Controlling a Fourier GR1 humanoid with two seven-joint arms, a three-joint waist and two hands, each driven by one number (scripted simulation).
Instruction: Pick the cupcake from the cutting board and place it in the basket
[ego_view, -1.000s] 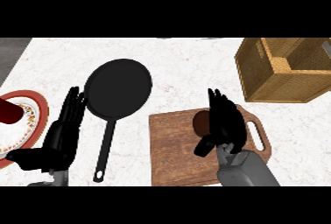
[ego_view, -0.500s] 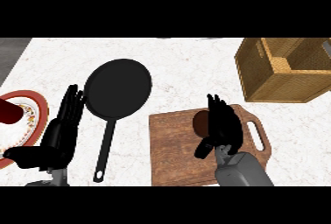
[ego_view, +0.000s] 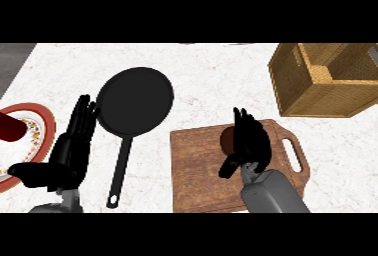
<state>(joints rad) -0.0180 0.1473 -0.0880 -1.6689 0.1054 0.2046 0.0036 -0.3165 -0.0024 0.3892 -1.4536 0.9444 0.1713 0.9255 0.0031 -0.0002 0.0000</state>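
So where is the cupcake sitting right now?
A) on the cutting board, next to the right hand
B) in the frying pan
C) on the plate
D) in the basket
A: the cupcake shows as a dark brown lump on the cutting board, partly behind the right hand, while the basket stands apart at the upper right.

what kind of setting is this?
Likely a kitchen counter: a pale marbled countertop holding a black frying pan, a wooden cutting board with a handle slot, and a patterned plate. A wicker basket sits at the far right.
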